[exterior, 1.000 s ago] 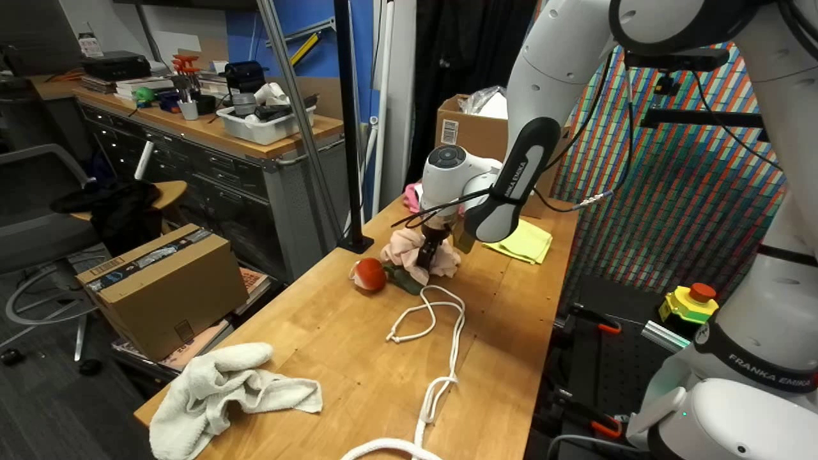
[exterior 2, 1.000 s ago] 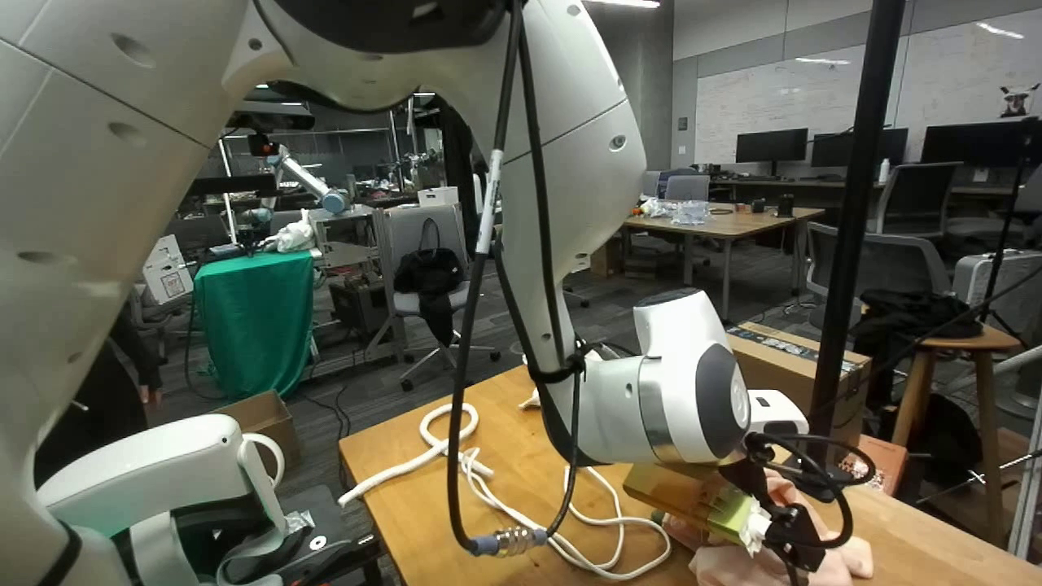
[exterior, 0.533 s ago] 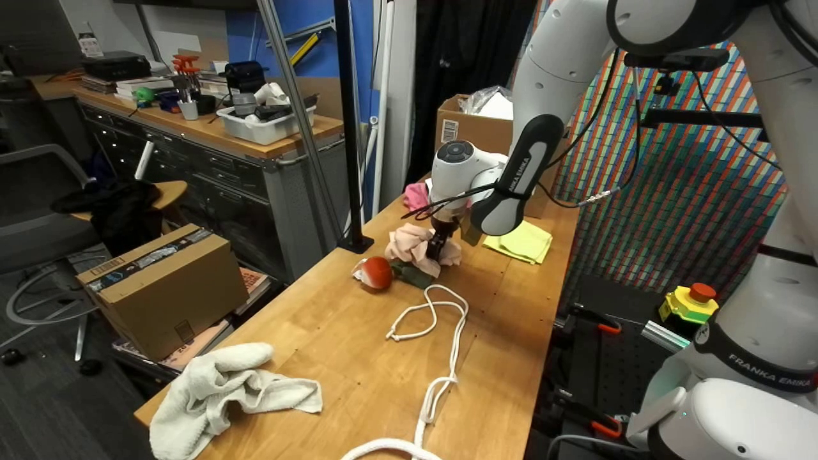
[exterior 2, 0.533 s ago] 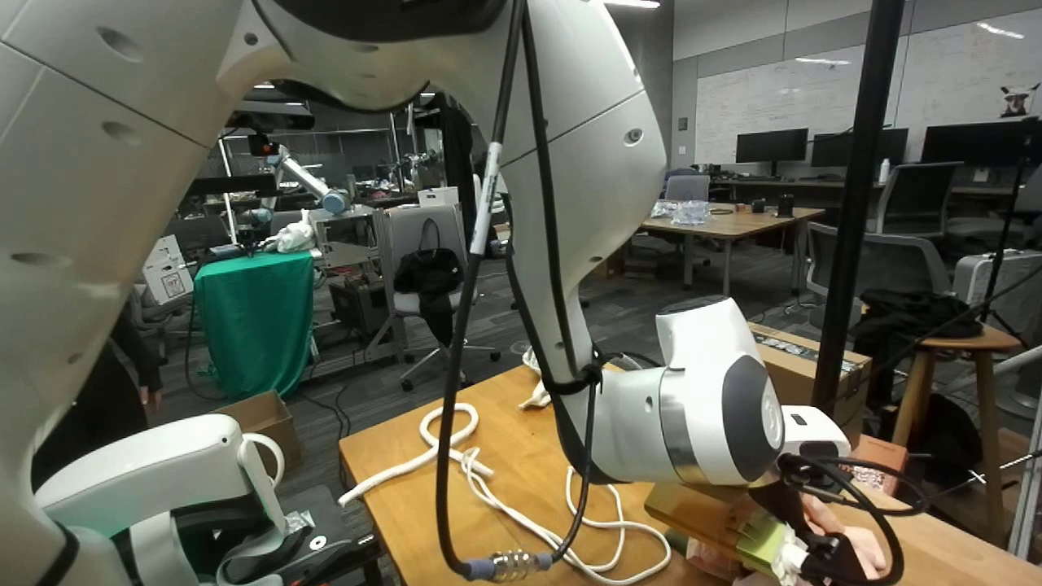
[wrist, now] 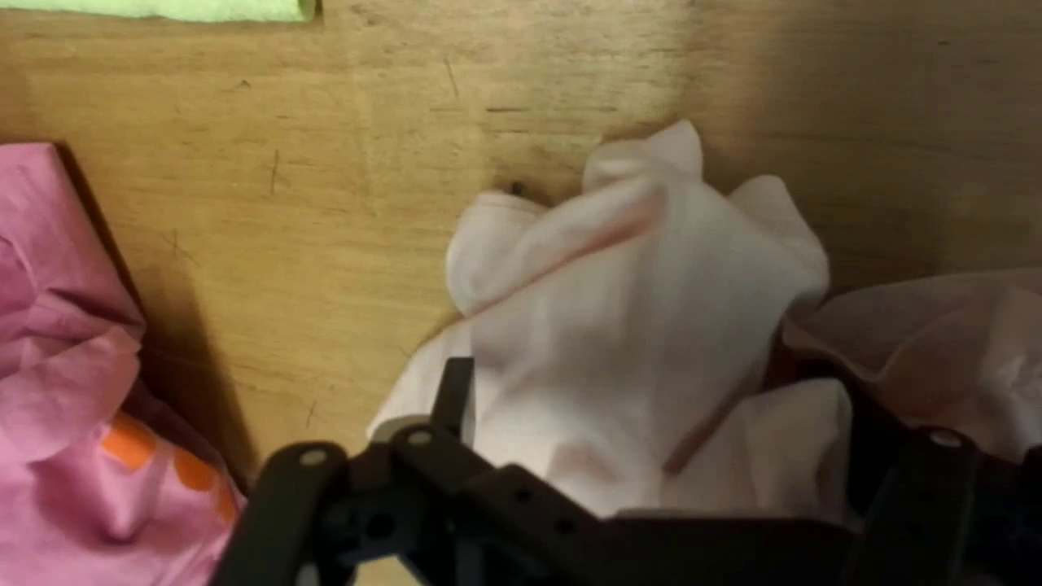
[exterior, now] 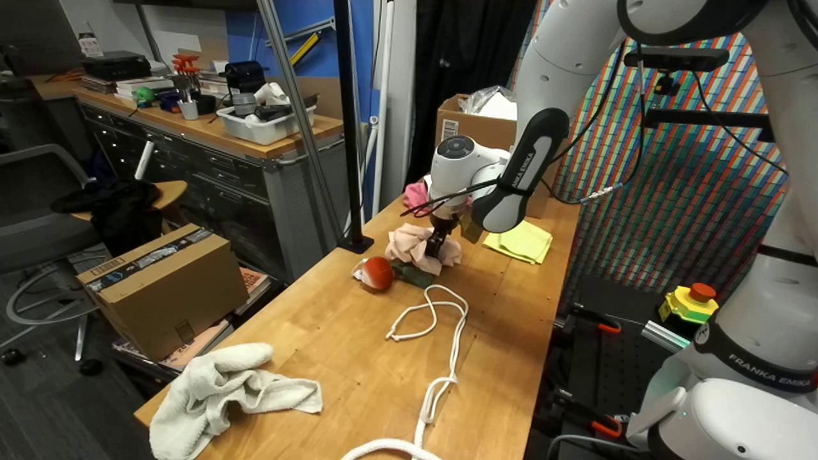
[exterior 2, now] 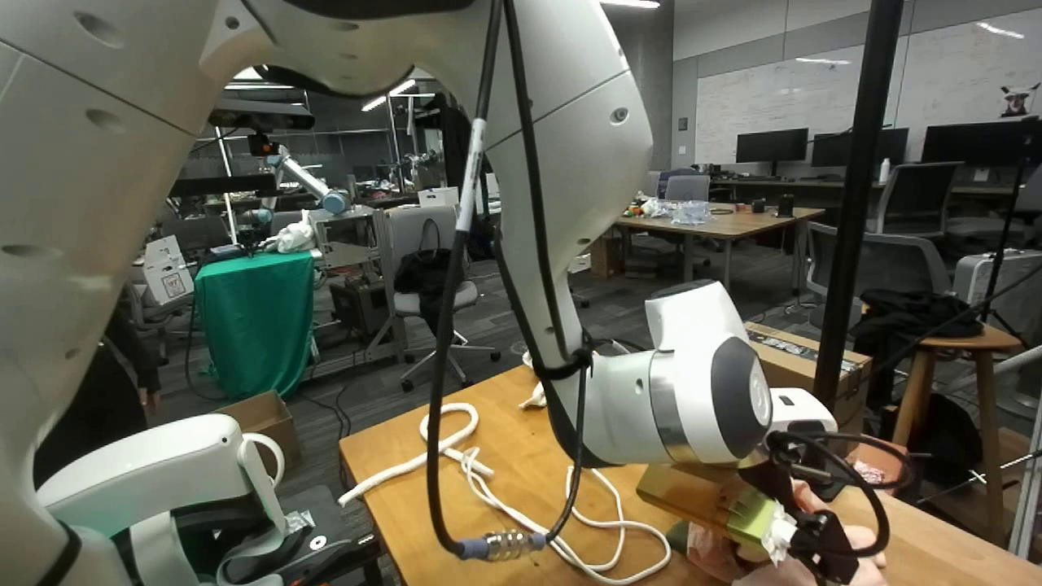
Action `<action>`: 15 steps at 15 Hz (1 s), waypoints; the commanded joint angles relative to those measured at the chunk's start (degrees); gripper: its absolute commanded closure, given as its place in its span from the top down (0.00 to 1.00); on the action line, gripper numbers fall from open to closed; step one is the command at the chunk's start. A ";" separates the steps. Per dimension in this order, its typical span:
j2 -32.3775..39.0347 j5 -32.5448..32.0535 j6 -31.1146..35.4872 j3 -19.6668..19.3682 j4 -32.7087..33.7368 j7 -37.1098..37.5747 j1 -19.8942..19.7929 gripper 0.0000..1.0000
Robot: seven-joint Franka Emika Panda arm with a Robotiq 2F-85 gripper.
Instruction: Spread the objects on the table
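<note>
Whitish rag, eight o'clock from pale pink cloth; red ball, eight, nearer; green piece, six; bright pink cloth, twelve; gripper, centre, jaws wide apart, nothing gripped; white cord, six; yellow-green cloth, three. One each; one table beneath.

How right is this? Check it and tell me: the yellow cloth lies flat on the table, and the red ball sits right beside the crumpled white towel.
One thing is wrong: the red ball sits next to the dark green piece, well apart from the crumpled white towel, as an exterior view shows. The yellow cloth does lie flat on the table.
</note>
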 commanded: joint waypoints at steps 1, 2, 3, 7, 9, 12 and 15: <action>-7.41 -2.41 -3.49 -0.73 -4.70 0.80 4.57 1.00; -8.87 -2.79 -4.46 -0.50 -5.40 0.74 5.56 1.00; -10.35 -2.78 -6.25 0.24 -5.96 0.18 6.47 1.00; -15.22 -1.08 -13.82 2.74 -7.21 -2.98 10.31 1.00; -15.71 -1.97 -16.68 4.74 -6.55 -2.58 11.85 1.00; -16.08 -2.50 -20.37 7.86 -5.57 -2.02 13.82 1.00; -15.29 -2.57 -22.67 10.58 -3.98 -2.82 15.18 1.00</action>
